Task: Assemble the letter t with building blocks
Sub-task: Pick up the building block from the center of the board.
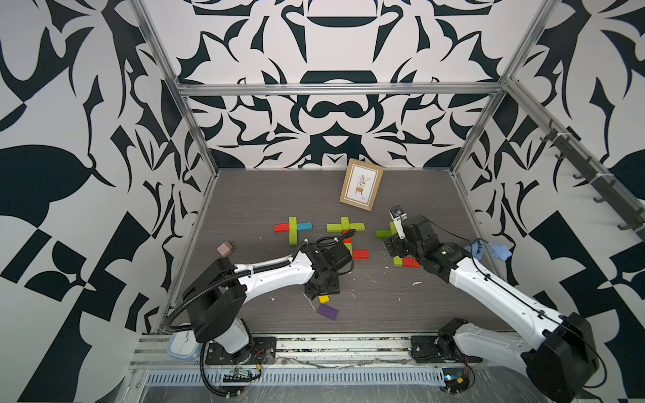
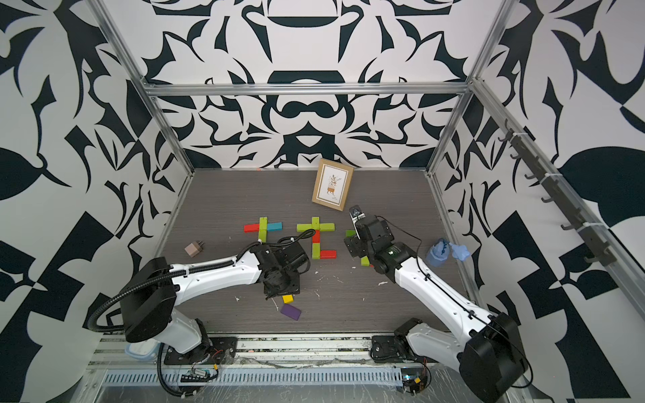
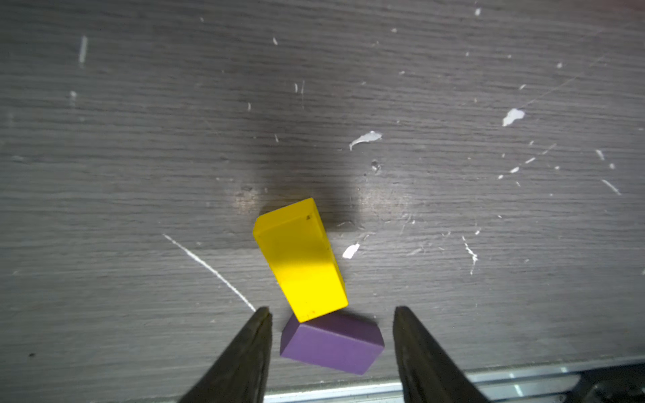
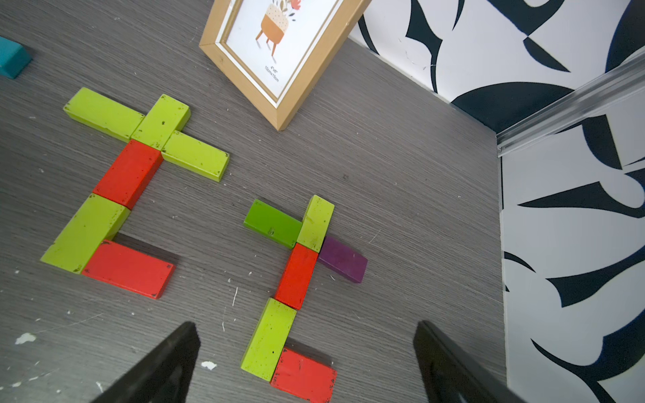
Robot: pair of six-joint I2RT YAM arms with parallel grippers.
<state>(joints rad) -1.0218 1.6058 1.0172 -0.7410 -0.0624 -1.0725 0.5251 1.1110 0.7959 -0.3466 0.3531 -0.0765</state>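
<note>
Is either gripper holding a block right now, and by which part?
Nothing is held. The left gripper has its jaws apart above the yellow block without touching it; the right gripper is open and empty.

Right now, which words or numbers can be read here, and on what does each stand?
"4"x6"": on the print in the wooden picture frame, right wrist view.
"10cmx15cm": the line next to it on that print.
In both top views the same print is too small to read.
The building blocks carry no text.
</note>
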